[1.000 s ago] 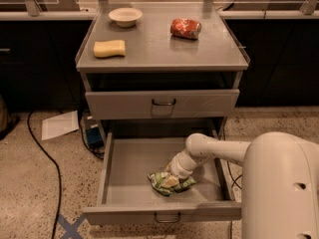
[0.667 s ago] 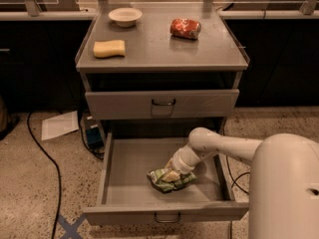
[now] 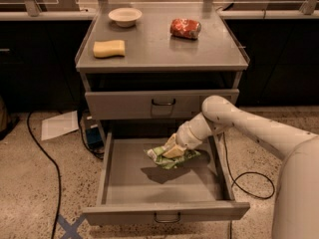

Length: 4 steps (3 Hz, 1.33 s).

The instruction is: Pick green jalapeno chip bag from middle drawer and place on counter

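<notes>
The green jalapeno chip bag (image 3: 173, 158), wrinkly green with white patches, hangs well above the floor of the open middle drawer (image 3: 149, 190) and casts a shadow below it. My gripper (image 3: 171, 150) reaches in from the right on a white arm and is shut on the bag's top. The bag sits right of the drawer's middle. The counter (image 3: 154, 51) is the grey cabinet top above.
On the counter are a yellow sponge (image 3: 108, 48), a white bowl (image 3: 124, 16) and a shiny red can (image 3: 185, 28). A closed drawer (image 3: 162, 103) sits above the open one. A paper sheet (image 3: 59, 125), a blue box (image 3: 92, 135) and a cable (image 3: 42, 156) lie on the floor at left.
My gripper has risen well up with the bag in it. The bag has come off the drawer floor, and its shadow now shows beneath it.
</notes>
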Tool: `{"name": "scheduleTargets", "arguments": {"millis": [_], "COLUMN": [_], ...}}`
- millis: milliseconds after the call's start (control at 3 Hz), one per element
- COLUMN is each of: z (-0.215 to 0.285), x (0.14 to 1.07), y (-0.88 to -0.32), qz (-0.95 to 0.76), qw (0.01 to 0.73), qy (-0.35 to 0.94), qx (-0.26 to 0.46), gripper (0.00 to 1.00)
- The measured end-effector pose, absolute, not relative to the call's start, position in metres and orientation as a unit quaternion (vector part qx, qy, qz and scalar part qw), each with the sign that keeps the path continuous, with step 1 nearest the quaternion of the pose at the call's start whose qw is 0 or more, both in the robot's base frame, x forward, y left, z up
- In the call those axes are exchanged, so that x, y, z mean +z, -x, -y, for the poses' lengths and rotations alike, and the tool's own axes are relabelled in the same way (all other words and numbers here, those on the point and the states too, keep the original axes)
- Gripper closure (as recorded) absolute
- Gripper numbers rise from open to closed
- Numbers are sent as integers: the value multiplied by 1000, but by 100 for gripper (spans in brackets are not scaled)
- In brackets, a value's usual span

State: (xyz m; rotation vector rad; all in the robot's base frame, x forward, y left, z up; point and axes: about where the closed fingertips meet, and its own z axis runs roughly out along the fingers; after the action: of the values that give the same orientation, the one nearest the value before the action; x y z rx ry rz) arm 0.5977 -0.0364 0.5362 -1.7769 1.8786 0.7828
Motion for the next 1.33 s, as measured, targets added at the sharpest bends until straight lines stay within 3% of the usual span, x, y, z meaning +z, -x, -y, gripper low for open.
{"name": "scheduleTargets", "arguments": {"millis": [333, 1333], "z": [38, 30], "x": [615, 671], "y": [-612, -607], "qz": [-639, -625], "qw": [264, 301], "qy": [649, 658], "qx": [317, 293], "gripper": [100, 100]}}
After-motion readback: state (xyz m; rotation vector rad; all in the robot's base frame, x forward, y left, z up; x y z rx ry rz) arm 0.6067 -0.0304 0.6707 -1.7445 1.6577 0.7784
